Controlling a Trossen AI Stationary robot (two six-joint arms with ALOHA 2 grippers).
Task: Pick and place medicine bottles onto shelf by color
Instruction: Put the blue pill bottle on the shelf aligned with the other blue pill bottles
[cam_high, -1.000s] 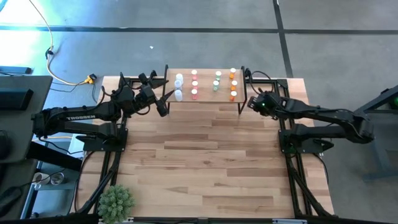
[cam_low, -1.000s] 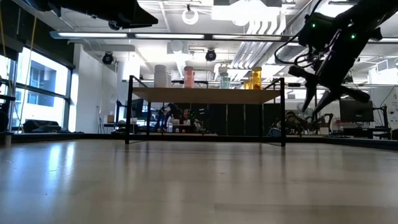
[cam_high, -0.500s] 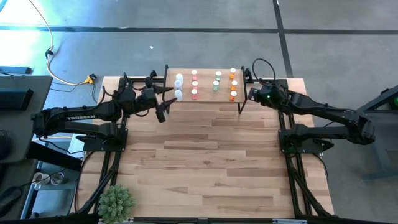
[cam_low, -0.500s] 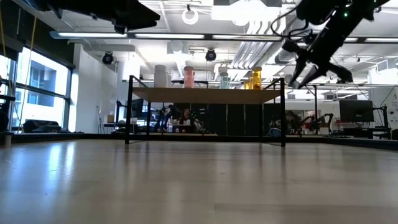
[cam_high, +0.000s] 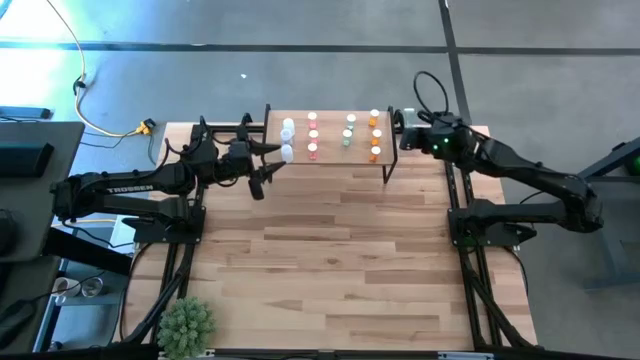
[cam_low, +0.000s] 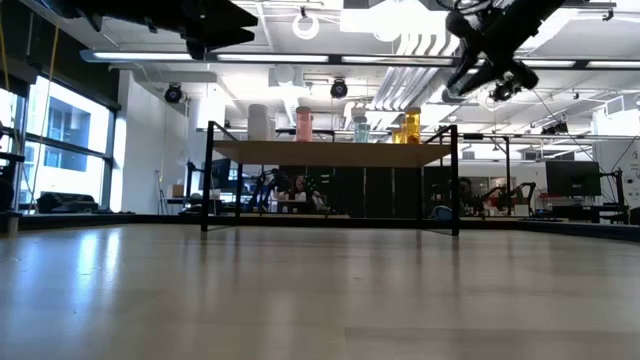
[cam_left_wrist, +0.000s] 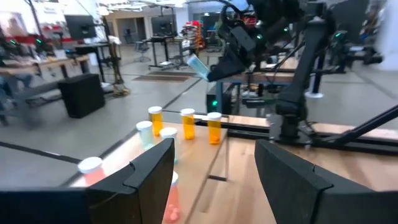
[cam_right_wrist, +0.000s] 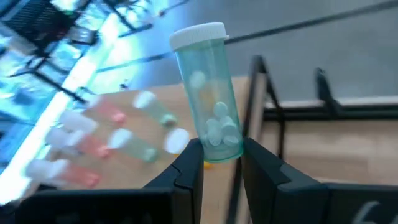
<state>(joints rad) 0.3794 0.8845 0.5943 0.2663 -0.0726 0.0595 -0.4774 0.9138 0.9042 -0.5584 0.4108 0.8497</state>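
My right fingers (cam_right_wrist: 217, 163) pinch a see-thru green bottle (cam_right_wrist: 207, 93), white cap, white pills inside, up at the upper right of the high view, by the shelf (cam_high: 330, 160). Other bottles (cam_high: 312, 135) stand in color rows. Left fingers (cam_high: 262, 165) open wide, holding nothing.

Desk surroundings and background room

A green spiky plant (cam_high: 187, 324) is seen at the near left corner of the wooden desk (cam_high: 330, 260). A yellow cable (cam_high: 95, 118) is laid across the grey floor (cam_high: 300, 60) beyond the desk's far left corner. Ceiling strip lights (cam_low: 330, 57), white pipes (cam_low: 405, 85) and tall windows (cam_low: 60, 150) are shown in the low view.
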